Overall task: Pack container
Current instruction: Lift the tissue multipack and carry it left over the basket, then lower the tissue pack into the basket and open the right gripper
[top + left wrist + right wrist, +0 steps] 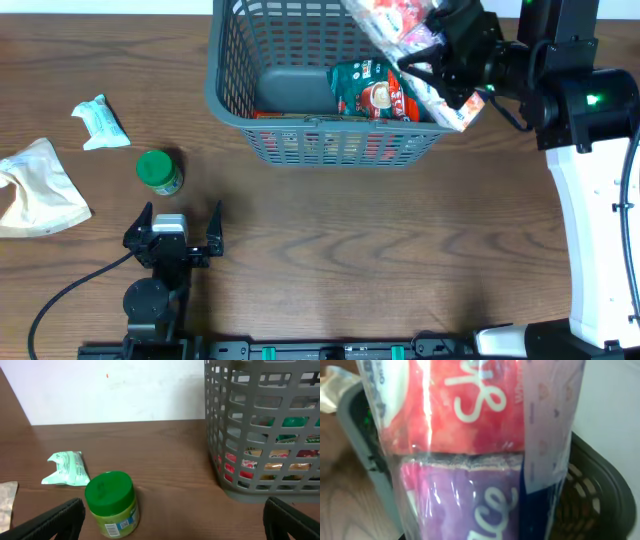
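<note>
The container [228,95], a large grey lattice basket, stands at the table's far middle. A green snack packet [372,90] lies inside it, with red items showing through the slots. My right gripper [445,60] hangs over the basket's right side, shut on a clear-wrapped pack of red and purple rolls [415,35]. That pack [465,435] fills the right wrist view and hides the fingers, with the basket rim [602,492] behind it. My left gripper [185,225] is open near the front left, holding nothing. A green-lidded jar [111,505] stands just ahead of its left finger [55,520].
A mint-green packet [102,122] and a beige crumpled bag [35,190] lie at the far left. In the left wrist view, the container [235,460] stands to the right of the jar. A black cable [60,295] trails from the left arm.
</note>
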`<state>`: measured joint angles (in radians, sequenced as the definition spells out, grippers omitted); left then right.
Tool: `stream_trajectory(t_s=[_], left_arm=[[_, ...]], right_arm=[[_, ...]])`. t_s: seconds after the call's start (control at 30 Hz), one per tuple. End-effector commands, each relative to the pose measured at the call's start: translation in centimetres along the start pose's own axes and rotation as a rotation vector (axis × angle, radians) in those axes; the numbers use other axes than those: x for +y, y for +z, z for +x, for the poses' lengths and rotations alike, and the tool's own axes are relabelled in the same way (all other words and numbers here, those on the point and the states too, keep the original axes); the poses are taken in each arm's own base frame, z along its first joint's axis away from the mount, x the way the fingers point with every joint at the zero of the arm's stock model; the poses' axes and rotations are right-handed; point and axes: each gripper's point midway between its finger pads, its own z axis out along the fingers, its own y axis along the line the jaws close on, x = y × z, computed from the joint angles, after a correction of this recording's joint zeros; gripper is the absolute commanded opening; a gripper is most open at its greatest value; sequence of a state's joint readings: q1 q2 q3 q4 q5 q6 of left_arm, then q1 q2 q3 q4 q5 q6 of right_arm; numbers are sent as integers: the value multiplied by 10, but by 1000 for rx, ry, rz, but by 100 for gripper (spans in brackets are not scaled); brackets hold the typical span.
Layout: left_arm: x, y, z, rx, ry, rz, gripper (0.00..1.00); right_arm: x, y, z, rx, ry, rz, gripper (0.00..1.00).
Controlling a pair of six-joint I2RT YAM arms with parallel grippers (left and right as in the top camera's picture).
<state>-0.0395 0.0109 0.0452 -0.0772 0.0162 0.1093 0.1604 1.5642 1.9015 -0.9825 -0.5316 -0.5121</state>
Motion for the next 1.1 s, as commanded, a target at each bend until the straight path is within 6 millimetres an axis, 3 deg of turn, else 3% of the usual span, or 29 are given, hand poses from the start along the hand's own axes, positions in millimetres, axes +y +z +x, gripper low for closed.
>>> stream_trajectory(t_s=[0.0, 0.27, 0.67, 0.83, 1.07], left_arm=[[1, 2, 17, 39, 12, -9, 99], [1, 2, 17, 39, 12, -9, 99], [1, 2, 17, 39, 12, -9, 99], [1, 2, 17, 39, 12, -9, 99], [1, 2, 17, 39, 12, -9, 99]], right_arm=[[5, -5, -17, -55, -69, -25, 1], [-21, 11, -8, 42, -67, 104, 1], [-53, 69, 10, 172, 39, 86, 1], [-42, 86, 24, 233, -5, 21, 1], [2, 111, 59, 376, -134, -151, 1]])
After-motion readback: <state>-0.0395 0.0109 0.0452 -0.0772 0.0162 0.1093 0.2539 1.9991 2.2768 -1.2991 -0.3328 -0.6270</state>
